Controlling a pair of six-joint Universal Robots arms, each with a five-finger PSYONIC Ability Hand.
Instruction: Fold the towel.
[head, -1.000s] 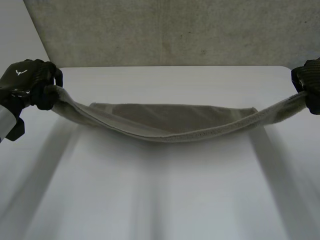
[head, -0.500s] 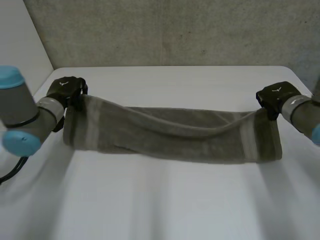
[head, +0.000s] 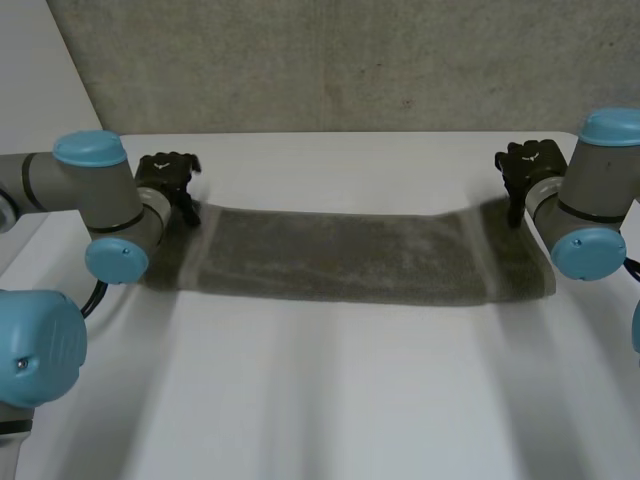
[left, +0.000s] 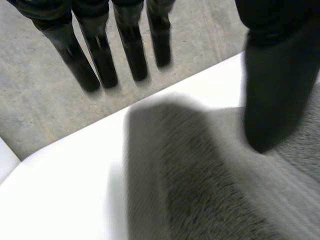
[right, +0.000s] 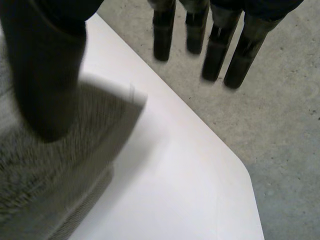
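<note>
towel (head: 340, 255): a second ago it hung in a sagging arc between the two hands. Half a second ago it was draped and rumpled. It now lies flat as a long band across the far part of the counter (head: 330, 400).
left hand (head: 168, 172): was clenched on the towel's left end. It has moved away from the camera to the far left corner and released, fingers (left: 100, 55) now straight and off the cloth.
right hand (head: 528, 165): was clenched on the right end. It has moved to the far right corner and released, fingers (right: 216, 50) now straight.
arms: have reached forward, so their joints now flank the towel's ends.
</note>
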